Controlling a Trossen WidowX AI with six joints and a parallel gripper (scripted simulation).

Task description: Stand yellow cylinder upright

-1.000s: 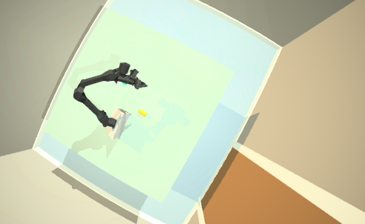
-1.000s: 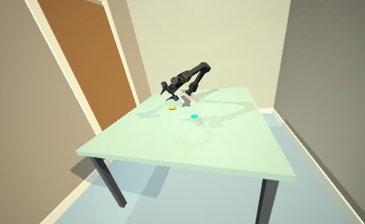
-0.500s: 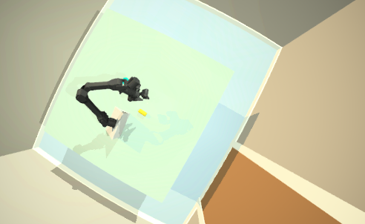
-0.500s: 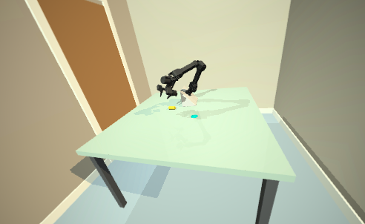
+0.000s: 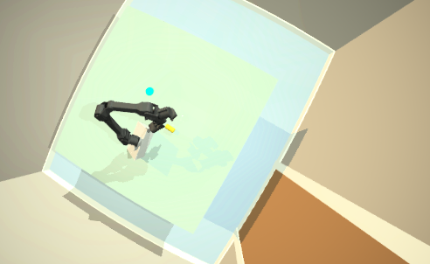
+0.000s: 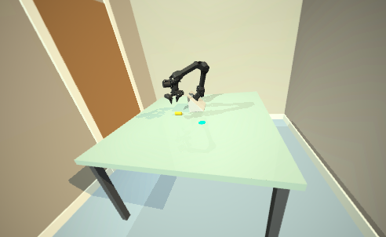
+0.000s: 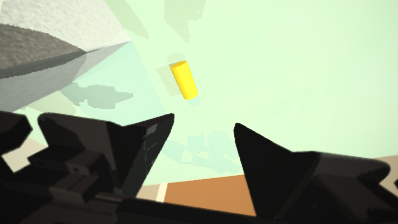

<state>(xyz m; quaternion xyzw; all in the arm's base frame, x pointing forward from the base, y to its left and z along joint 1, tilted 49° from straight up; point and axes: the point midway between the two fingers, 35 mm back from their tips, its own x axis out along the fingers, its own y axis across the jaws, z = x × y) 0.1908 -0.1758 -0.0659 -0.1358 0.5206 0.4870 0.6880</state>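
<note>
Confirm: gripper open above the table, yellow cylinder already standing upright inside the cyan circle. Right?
Not quite. The gripper is open above the table, but the yellow cylinder is lying on its side, outside the cyan circle and apart from it. The exterior view shows this; the wrist view also shows the cylinder lying flat below the open fingers.

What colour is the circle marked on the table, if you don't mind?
Cyan; the circle shows best in the top view.

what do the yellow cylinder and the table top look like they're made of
Yellow cylinder: probably plastic or painted wood; flat, even colour, matte, no grain or shine, so the look leaves it open.
Table top: pale green, smooth, with a slight sheen carrying faint shadows; perhaps laminate or painted board. The gripper hangs open above.
</note>
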